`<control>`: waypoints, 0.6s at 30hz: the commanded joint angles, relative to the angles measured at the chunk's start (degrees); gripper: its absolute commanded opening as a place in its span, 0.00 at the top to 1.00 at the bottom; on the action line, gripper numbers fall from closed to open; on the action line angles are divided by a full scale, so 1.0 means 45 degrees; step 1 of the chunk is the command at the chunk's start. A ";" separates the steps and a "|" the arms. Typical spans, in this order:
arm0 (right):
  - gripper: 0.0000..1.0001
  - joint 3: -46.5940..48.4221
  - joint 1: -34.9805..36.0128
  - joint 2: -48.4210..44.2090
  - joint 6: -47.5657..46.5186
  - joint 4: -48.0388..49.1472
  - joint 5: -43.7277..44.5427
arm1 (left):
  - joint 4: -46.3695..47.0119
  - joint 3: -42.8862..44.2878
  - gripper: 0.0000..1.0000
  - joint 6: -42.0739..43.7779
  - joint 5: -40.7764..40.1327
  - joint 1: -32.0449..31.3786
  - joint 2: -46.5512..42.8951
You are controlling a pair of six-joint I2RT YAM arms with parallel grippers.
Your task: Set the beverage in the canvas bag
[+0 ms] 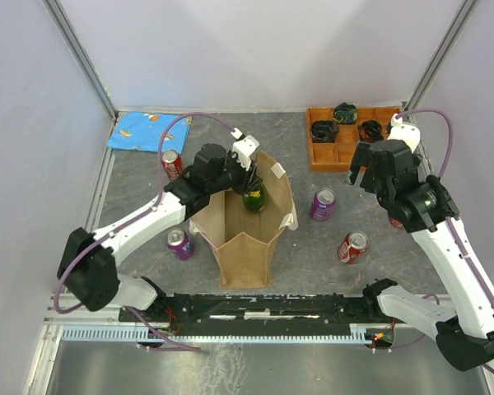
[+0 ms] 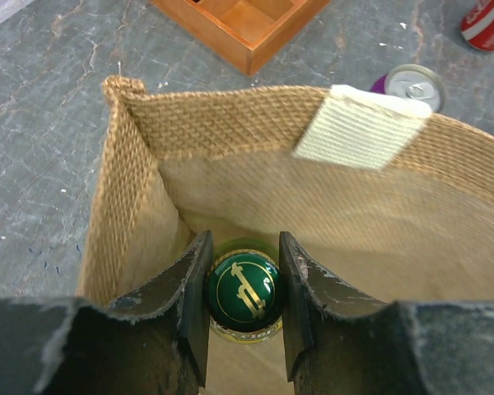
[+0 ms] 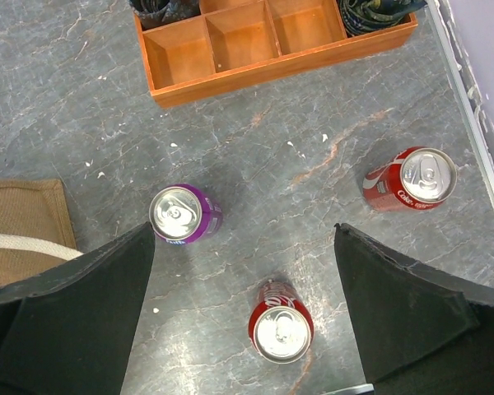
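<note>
The beverage is a green glass bottle (image 1: 253, 197) with a green and gold cap (image 2: 245, 290). My left gripper (image 1: 250, 179) is shut on its neck just under the cap and holds it upright in the open mouth of the canvas bag (image 1: 245, 247). In the left wrist view the left gripper (image 2: 245, 247) looks down into the tan woven bag (image 2: 132, 189), with the bottle near its left wall. My right gripper (image 1: 367, 174) is open and empty, high over the table right of the bag; it also shows in the right wrist view (image 3: 243, 239).
Purple cans (image 1: 323, 203) (image 1: 179, 243) and red cans (image 1: 352, 246) (image 1: 172, 163) stand around the bag. A third red can (image 3: 412, 179) shows under my right gripper. A wooden compartment tray (image 1: 328, 155) sits at the back right, a blue cloth (image 1: 148, 132) at the back left.
</note>
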 commanded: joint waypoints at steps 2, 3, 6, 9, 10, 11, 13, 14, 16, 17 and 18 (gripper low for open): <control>0.03 0.0193 -0.0038 -0.0367 0.0305 -0.0184 0.0431 | 0.3947 0.0412 0.97 0.1215 -0.0292 0.0006 0.0757; 0.03 0.0191 -0.0047 -0.0407 0.0327 -0.0233 0.0487 | 0.4008 0.0394 0.97 0.1373 -0.0340 0.0007 0.0913; 0.03 0.0189 -0.0043 -0.0505 0.0366 -0.0380 0.0628 | 0.4175 0.0306 0.97 0.1726 -0.0501 0.0025 0.1319; 0.03 0.0191 -0.0045 -0.0585 0.0422 -0.0500 0.0723 | 0.4405 0.0198 0.97 0.1891 -0.0705 0.0058 0.1594; 0.03 0.0167 -0.0048 -0.0600 0.0427 -0.0529 0.0736 | 0.4507 0.0155 0.97 0.1916 -0.0779 0.0065 0.1675; 0.03 0.0173 -0.0051 -0.0614 0.0430 -0.0540 0.0750 | 0.4615 0.0130 0.97 0.1929 -0.0847 0.0080 0.1758; 0.03 0.0193 -0.0049 -0.0599 0.0438 -0.0555 0.0774 | 0.4841 0.0079 0.97 0.1891 -0.0917 0.0090 0.1881; 0.03 0.0211 -0.0057 -0.0572 0.0411 -0.0554 0.0760 | 0.5125 0.0012 0.97 0.1756 -0.1025 0.0095 0.2038; 0.03 0.0213 -0.0045 -0.0545 0.0413 -0.0555 0.0713 | 0.5346 -0.0034 0.97 0.1666 -0.1092 0.0103 0.2175; 0.03 0.0203 -0.0055 -0.0520 0.0419 -0.0555 0.0703 | 0.5440 -0.0064 0.97 0.1590 -0.1165 0.0095 0.2250; 0.03 0.0212 -0.0049 -0.0519 0.0410 -0.0546 0.0702 | 0.5545 -0.0102 0.97 0.1515 -0.1220 0.0094 0.2301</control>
